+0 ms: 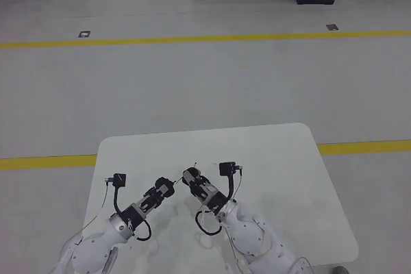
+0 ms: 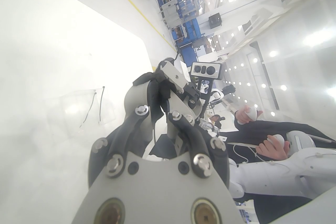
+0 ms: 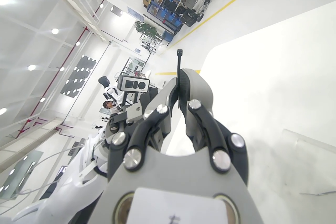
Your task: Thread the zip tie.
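Note:
My right gripper is shut on a black zip tie. The tie's square head sticks out past the fingertips, and its strap runs back between the pads. In the top view the right gripper hovers over the near middle of the white table, tip to tip with my left gripper. The left gripper has its fingers together, and I see a black zip tie held between them. The right arm's gripper sits just beyond it.
A clear plastic tray lies on the table by the left arm, with two spare black zip ties on it. The far half of the table is bare.

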